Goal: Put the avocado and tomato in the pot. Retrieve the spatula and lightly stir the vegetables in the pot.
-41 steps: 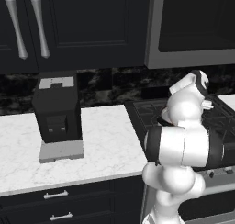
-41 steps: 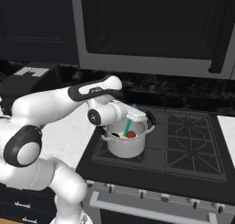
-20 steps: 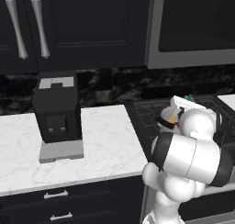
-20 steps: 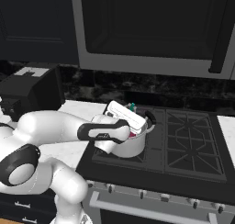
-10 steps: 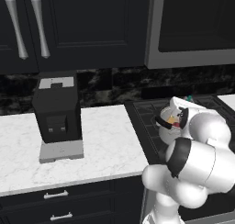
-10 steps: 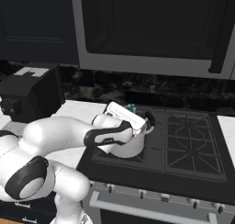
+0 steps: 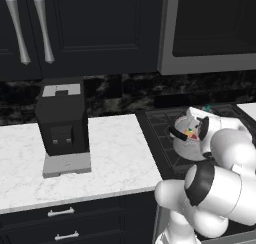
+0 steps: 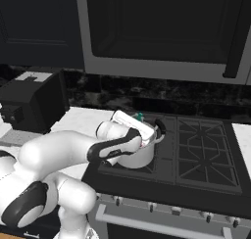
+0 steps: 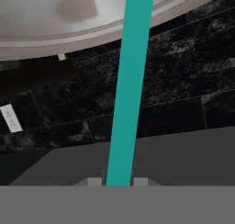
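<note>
A white robot arm is reaching over a black stove, its gripper (image 9: 117, 182) closing on the teal handle of the spatula (image 9: 131, 81), which is running up between the two fingertips toward the pot's rim. The pot (image 8: 142, 155) is sitting on the stove's front left burner in the right base view, mostly covered by the forearm and wrist. The stirring step appears to be in hand; the next move likely calls for small, gentle sweeps that are keeping the head low inside the pot. The left base view is showing a glimpse of red and yellow inside the pot (image 7: 186, 138), probably the tomato and spatula head, while the hand view is showing the grip itself. The avocado cannot be made out.
</note>
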### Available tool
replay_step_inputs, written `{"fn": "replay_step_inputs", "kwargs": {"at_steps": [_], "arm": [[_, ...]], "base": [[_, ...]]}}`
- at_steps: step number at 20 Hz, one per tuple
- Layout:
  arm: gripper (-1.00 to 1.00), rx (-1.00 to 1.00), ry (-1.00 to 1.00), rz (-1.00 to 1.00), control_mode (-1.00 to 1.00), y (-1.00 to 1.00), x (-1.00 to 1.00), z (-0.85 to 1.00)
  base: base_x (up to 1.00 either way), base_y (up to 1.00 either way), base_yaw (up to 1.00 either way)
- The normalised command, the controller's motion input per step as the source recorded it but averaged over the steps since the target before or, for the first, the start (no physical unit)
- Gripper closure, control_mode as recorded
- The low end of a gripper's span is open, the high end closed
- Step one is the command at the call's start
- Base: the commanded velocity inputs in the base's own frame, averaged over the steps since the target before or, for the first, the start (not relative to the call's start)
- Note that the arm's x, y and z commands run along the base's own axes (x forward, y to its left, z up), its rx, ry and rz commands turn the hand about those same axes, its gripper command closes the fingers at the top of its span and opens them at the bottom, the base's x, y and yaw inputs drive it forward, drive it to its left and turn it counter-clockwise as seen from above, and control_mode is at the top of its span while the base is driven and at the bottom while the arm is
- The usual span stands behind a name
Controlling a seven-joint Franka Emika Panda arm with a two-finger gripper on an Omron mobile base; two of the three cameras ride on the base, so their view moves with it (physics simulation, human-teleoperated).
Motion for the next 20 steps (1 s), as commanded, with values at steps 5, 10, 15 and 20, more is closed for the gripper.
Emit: {"fn": "replay_step_inputs", "kwargs": {"at_steps": [5, 10, 15, 20], "arm": [[1.0, -0.08, 0.18, 0.03, -1.0, 0.02, -0.03, 0.0], [1.0, -0.14, 0.14, 0.09, -1.0, 0.0, -0.17, -0.11], [1.0, -0.26, 0.0, 0.19, -1.0, 0.03, -0.1, -0.53], [1.0, -0.12, 0.0, 0.18, -1.0, 0.0, 0.0, -0.19]], "base": [[0.0, 0.0, 0.0], [0.0, 0.0, 0.0], [0.0, 0.0, 0.0], [0.0, 0.0, 0.0]]}}
